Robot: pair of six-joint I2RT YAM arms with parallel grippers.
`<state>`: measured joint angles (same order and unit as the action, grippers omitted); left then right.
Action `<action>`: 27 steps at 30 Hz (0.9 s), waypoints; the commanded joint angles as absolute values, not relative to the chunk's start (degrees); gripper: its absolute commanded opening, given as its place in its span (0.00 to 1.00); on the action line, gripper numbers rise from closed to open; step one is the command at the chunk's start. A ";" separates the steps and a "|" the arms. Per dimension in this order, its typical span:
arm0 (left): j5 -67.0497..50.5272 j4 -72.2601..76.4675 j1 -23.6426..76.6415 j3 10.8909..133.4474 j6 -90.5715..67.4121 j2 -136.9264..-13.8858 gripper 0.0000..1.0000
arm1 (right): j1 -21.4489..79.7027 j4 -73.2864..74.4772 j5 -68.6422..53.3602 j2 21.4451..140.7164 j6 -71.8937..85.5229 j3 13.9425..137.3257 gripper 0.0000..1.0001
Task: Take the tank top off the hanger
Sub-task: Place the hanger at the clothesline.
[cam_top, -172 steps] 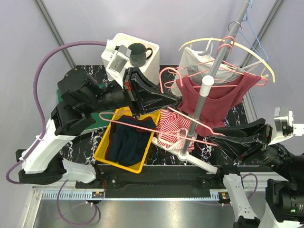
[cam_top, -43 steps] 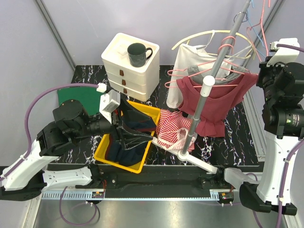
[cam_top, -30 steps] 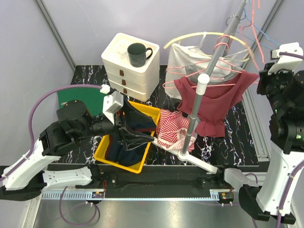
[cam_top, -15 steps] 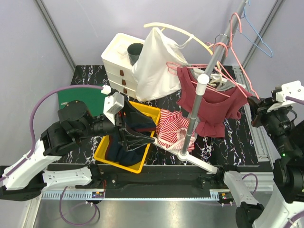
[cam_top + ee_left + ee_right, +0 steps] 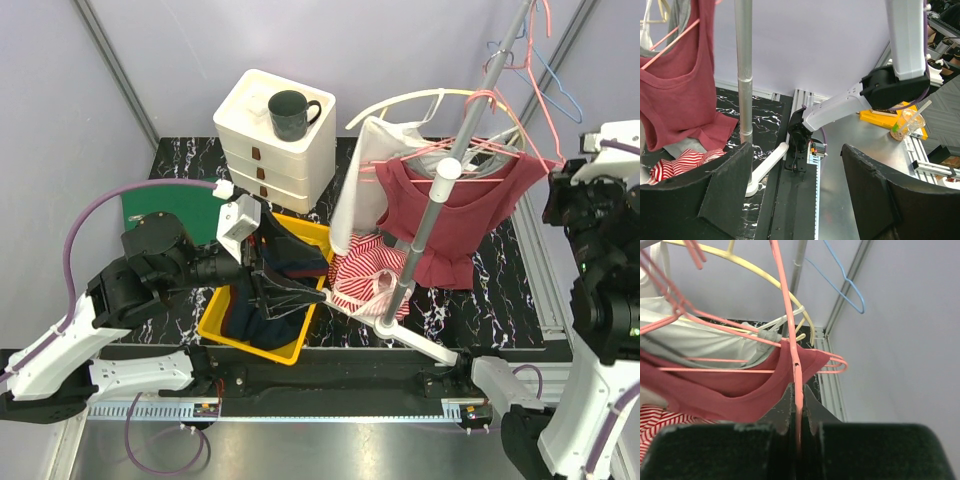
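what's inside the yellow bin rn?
A dark navy garment lies in the yellow bin. The open left tool sits over its middle, covering part of the garment and the bin floor, so anything beneath cannot be seen.

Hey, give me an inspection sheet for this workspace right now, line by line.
Surface: black marble table, partly covered.
Job's things: striped tank top off its pink hanger, lying on the table.
Clutter: white top, red top, yellow bin of dark clothes, drawers with mug, green mat.
Hands: left hand open, empty, above the bin; right hand shut on a pink wire, whose hanger unclear.
Cables: purple cable loops at the left edge.
Surroundings: plain walls; blue hanger near the rack top.
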<state>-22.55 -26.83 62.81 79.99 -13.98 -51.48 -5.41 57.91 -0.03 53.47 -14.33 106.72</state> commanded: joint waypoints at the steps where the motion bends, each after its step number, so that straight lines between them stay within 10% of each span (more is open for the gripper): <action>1: -23.90 -23.56 62.93 79.54 -14.33 -51.42 0.75 | -5.45 57.93 8.27 56.69 -17.49 107.32 0.00; 27: -24.87 -21.45 62.93 77.52 -16.26 -51.50 0.75 | -5.45 54.40 8.08 54.30 -21.00 107.40 0.00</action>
<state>-23.62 -24.97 62.81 77.84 -15.40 -51.92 -5.30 56.45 5.32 46.61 -16.78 105.43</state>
